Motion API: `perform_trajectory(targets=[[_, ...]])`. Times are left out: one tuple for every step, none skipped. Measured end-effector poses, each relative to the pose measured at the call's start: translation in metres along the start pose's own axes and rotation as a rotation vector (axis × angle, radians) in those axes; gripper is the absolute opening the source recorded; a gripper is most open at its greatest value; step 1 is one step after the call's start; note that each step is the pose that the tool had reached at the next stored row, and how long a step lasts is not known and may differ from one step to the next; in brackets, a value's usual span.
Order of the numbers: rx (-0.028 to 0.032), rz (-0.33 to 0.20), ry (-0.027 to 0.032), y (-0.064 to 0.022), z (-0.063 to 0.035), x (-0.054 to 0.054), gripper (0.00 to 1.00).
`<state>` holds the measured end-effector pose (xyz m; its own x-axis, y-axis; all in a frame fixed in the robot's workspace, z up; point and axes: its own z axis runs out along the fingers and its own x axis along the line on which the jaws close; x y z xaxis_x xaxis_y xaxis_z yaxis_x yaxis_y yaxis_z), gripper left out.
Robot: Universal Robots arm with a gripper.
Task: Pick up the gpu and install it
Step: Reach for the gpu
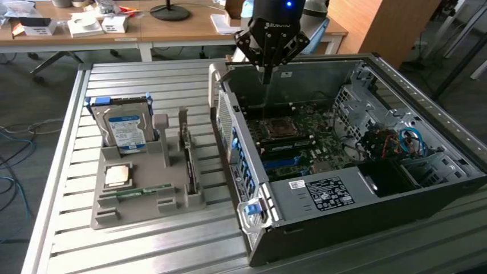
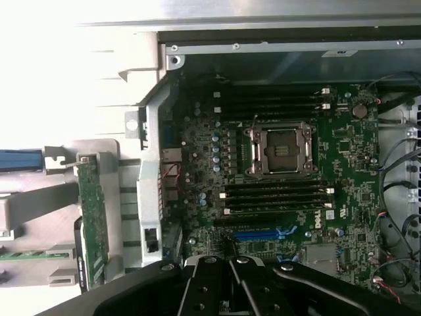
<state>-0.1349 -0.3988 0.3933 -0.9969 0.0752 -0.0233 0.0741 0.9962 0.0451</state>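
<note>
GPU (image 1: pixel 189 162): light, stiff, fragile card standing on edge in the grey holder (image 1: pixel 106 214) beside the computer case (image 1: pixel 320 200); probably best held by its bare edges; gripper (image 1: pixel 266 80) above the motherboard (image 1: pixel 304 137), fingers pressed together, empty.

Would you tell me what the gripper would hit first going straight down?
The gripper would probably meet the motherboard inside the open case, near the blue slot; depth is unclear.

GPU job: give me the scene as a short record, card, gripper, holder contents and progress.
gpu: on edge in the grey holder, apart from the gripper
gripper: above the open computer case, over its motherboard
holder also carries: hard drive, CPU chip, memory stick
progress: gpu not installed
</note>
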Motion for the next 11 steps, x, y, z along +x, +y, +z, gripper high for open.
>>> perform_trajectory(targets=[[0.0, 0.0, -0.0001, -0.0002, -0.0001, 0.002, 0.11], [-0.0001, 0.0, -0.0001, -0.0004, -0.0001, 0.005, 0.11], [0.0, 0.0, 0.0, -0.0006, -0.0002, 0.007, 0.11], [0.0, 0.0, -0.0001, -0.0007, -0.0002, 0.01, 0.11], [0.0, 0.0, 0.0, -0.0009, -0.0003, 0.012, 0.11], [0.0, 0.0, -0.0001, -0.0011, -0.0003, 0.014, 0.11], [0.0, 0.0, 0.0, -0.0013, -0.0004, 0.017, 0.11], [0.0, 0.0, 0.0, -0.0015, -0.0004, 0.019, 0.11], [0.0, 0.0, 0.0, -0.0016, -0.0005, 0.022, 0.11], [0.0, 0.0, -0.0001, -0.0018, -0.0005, 0.023, 0.11], [0.0, 0.0, 0.0, -0.0019, -0.0004, 0.025, 0.11]])
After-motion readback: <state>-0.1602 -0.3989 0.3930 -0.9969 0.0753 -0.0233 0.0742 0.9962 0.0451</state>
